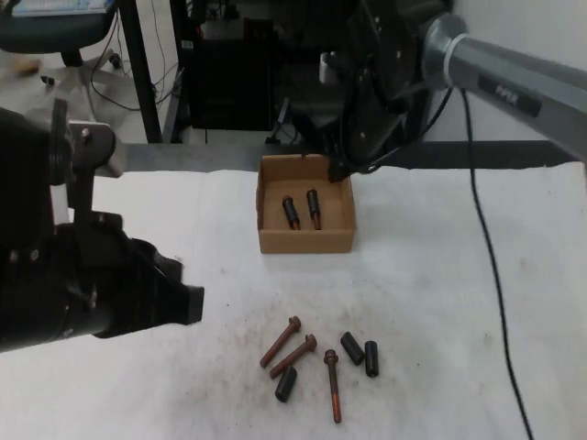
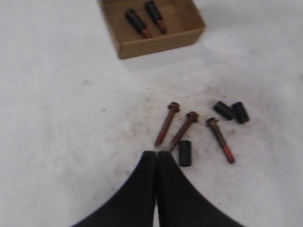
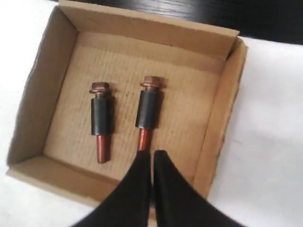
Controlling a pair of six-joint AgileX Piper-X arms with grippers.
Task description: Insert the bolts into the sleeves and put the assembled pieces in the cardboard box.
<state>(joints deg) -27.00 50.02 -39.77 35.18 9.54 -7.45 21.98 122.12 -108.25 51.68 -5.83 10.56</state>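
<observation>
In the cardboard box [image 1: 305, 242], two assembled pieces [image 1: 291, 212] lie parallel. At its 6 o'clock, three bolts [image 1: 281, 341] and three sleeves [image 1: 352, 348] lie on the worktop [image 1: 440, 293]. Left hand [image 2: 156, 156] and right hand [image 3: 151, 158]: closed, empty.

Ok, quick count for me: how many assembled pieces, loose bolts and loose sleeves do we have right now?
Assembled pieces in the cardboard box: 2
Loose bolts: 3
Loose sleeves: 3
Total: 8
</observation>
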